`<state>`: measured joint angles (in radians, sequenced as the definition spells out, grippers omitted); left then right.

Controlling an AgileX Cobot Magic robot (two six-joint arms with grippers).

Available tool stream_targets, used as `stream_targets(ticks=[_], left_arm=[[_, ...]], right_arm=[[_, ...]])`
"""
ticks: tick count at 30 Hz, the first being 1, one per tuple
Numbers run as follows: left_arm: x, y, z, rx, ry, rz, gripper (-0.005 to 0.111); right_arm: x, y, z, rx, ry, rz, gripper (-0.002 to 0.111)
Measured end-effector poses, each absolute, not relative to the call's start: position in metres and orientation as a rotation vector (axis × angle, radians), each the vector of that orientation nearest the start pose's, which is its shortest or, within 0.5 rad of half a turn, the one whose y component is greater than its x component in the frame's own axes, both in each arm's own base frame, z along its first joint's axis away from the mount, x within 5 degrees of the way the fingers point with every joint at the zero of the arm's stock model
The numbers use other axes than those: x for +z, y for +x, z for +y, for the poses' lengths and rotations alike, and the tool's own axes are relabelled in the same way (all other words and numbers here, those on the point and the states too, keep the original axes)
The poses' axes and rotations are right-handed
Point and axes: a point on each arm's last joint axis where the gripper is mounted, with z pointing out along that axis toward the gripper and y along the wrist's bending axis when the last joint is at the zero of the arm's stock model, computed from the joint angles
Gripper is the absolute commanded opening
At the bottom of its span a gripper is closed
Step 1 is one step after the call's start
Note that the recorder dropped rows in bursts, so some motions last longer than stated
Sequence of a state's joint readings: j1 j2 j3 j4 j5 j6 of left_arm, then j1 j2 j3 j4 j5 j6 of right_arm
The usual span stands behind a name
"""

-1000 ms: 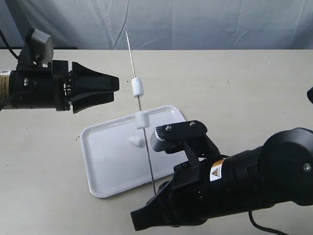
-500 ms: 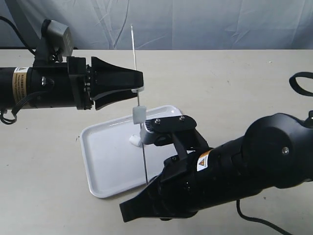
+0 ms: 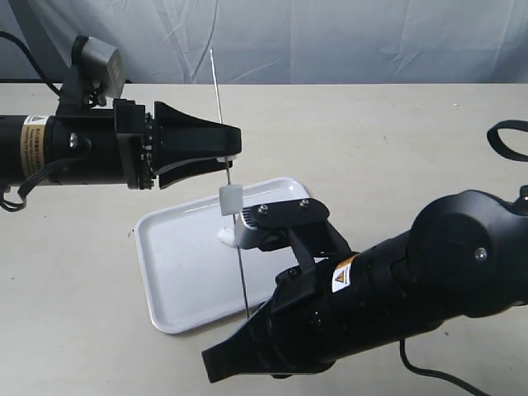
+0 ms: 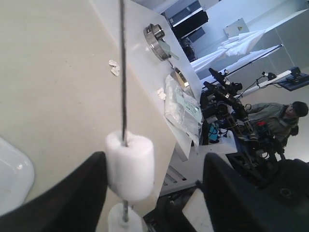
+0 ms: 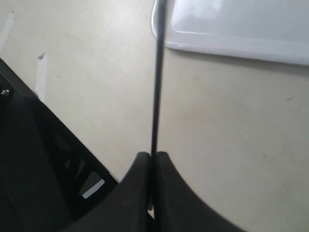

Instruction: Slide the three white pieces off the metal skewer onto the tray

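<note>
— Since a second ago the left arm has pushed in from the left, so the left pincer [image 4: 153,162] now brackets the upper white piece [image 4: 130,166] instead of standing off from it.
— Clamped on it?
— No, spread wide. The piece sits between the fingers, close against one, and I cannot tell whether it touches. It looks soft and matte, a stubby cylinder.
— And the rod?
— The metal skewer [image 3: 242,272] stands almost upright over the tray [image 3: 177,289], thin, hard and grey. It runs through that piece and a second piece [image 3: 230,200] just below the pincer. The third piece [image 3: 224,237] already lies on the glossy, low-rimmed tray, half hidden by the right arm.
— The right side?
— The right pincer [image 5: 153,162] is pressed together on the skewer's lower end, above the tabletop [image 3: 396,140].
— So only the top end is free.
— I judge so. The pieces must travel along that upright axis, with the left pincer squeezing while the rod is drawn down.
</note>
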<state>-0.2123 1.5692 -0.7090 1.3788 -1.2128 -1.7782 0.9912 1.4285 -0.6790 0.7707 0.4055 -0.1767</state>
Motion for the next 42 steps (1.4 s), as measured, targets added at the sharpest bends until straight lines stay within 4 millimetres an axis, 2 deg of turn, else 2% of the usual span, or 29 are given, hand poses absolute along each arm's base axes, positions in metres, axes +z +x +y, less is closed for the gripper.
stream_targets(ticks=[5, 13, 20, 34, 40, 42], left_arm=[[0.2337, 0.2466, -0.1294, -1.657, 0.402, 2.013, 0.05], [0.2332, 0.2472, -0.1274, -1.649, 0.402, 2.017, 0.05], [0.2332, 0.2472, -0.1274, -1.649, 0.402, 2.017, 0.027], [0.2343, 0.2484, -0.1273, -1.655, 0.381, 2.005, 0.025], [0.235, 0.249, -0.1272, -1.654, 0.375, 1.995, 0.002], [0.235, 0.249, -0.1272, -1.649, 0.383, 1.991, 0.0]], right_arm=[[0.1994, 0.1212, 0.2308, 0.881, -0.722, 2.666, -0.001], [0.1995, 0.1215, 0.2309, 0.88, -0.72, 2.662, -0.001], [0.1996, 0.1219, 0.231, 0.88, -0.717, 2.659, -0.001], [0.1997, 0.1222, 0.2311, 0.879, -0.714, 2.656, -0.001], [0.1997, 0.1222, 0.2311, 0.879, -0.714, 2.656, -0.001], [0.1997, 0.1222, 0.2311, 0.879, -0.714, 2.656, -0.001]])
